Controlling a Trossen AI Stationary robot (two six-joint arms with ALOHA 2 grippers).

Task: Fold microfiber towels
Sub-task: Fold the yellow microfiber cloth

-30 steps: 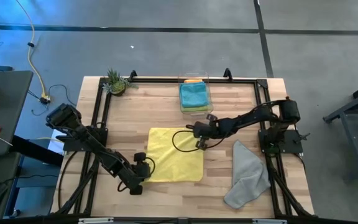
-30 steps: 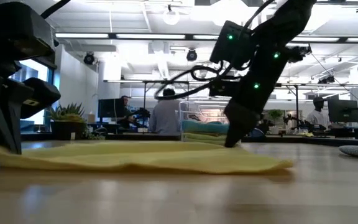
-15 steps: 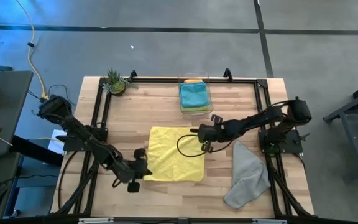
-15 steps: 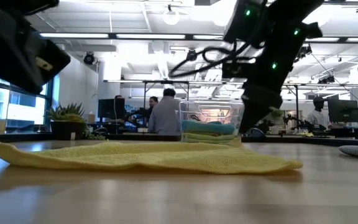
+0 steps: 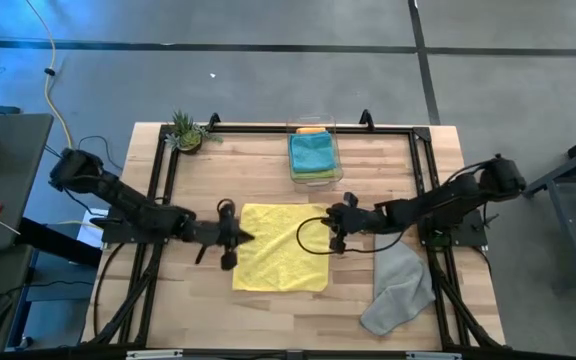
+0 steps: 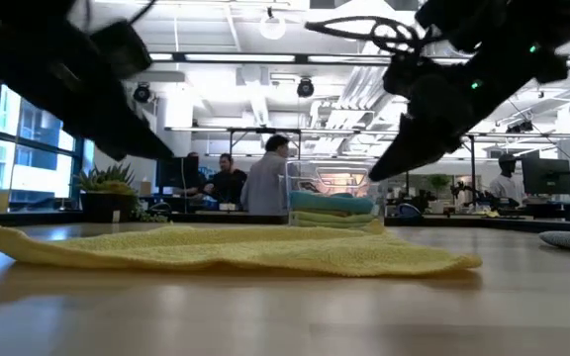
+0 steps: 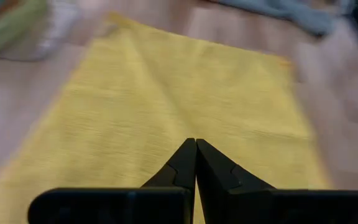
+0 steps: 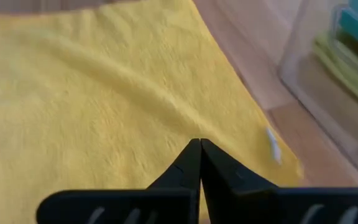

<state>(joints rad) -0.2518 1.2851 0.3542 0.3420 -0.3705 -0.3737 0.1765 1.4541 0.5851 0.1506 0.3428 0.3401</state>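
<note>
The yellow microfiber towel (image 5: 280, 250) lies spread flat on the wooden table, also seen in the low view (image 6: 226, 251). My left gripper (image 5: 240, 237) hangs shut above the towel's left edge, its fingertips (image 7: 196, 142) over the cloth. My right gripper (image 5: 325, 228) hangs shut above the towel's right edge near the far right corner (image 8: 200, 142). A grey towel (image 5: 398, 283) lies crumpled at the near right. Teal, lime and orange towels lie stacked in the clear bin (image 5: 314, 155) at the far edge.
A small potted plant (image 5: 186, 132) stands at the table's far left corner. A black frame (image 5: 268, 127) runs along the table's edges. Bare wood shows near the towel and to its left. People sit at desks in the room beyond (image 6: 265, 183).
Both grippers have risen off the yellow towel and tipped toward level. My left gripper has gone from the towel's near left corner toward the far edge, along the towel's left side. My right gripper has risen almost straight up by the towel's right edge. The towel stays flat.
</note>
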